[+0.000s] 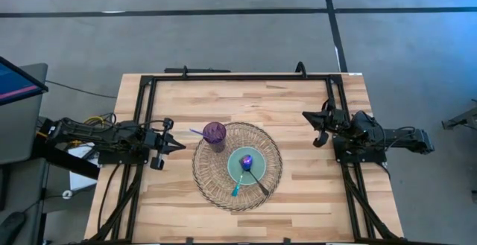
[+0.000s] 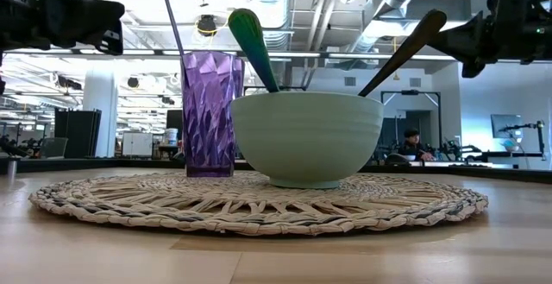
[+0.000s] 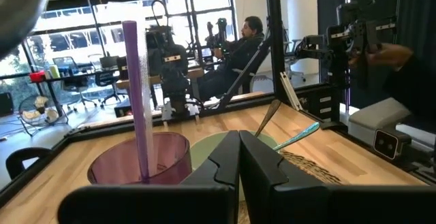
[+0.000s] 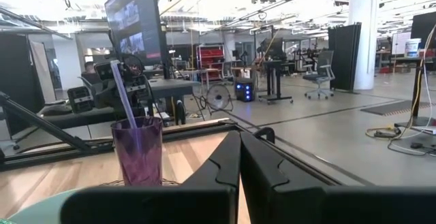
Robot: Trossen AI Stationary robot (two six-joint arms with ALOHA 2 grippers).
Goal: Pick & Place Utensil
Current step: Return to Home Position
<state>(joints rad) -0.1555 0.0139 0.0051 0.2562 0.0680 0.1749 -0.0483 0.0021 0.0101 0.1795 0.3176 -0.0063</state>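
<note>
Placemat point(image 2: 259, 211) carries bowl point(image 2: 306, 137); blue spoon point(image 2: 254, 47) slants up leftward over its rim.

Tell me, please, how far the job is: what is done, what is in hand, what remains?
Done: the purple cup stands on the placemat beside the bowl, with the straw in it; the blue spoon and a dark utensil lean in the bowl. In hand: nothing; the left pincer and right pincer are shut, at the table's sides. Left: probably only parking the arms.
</note>
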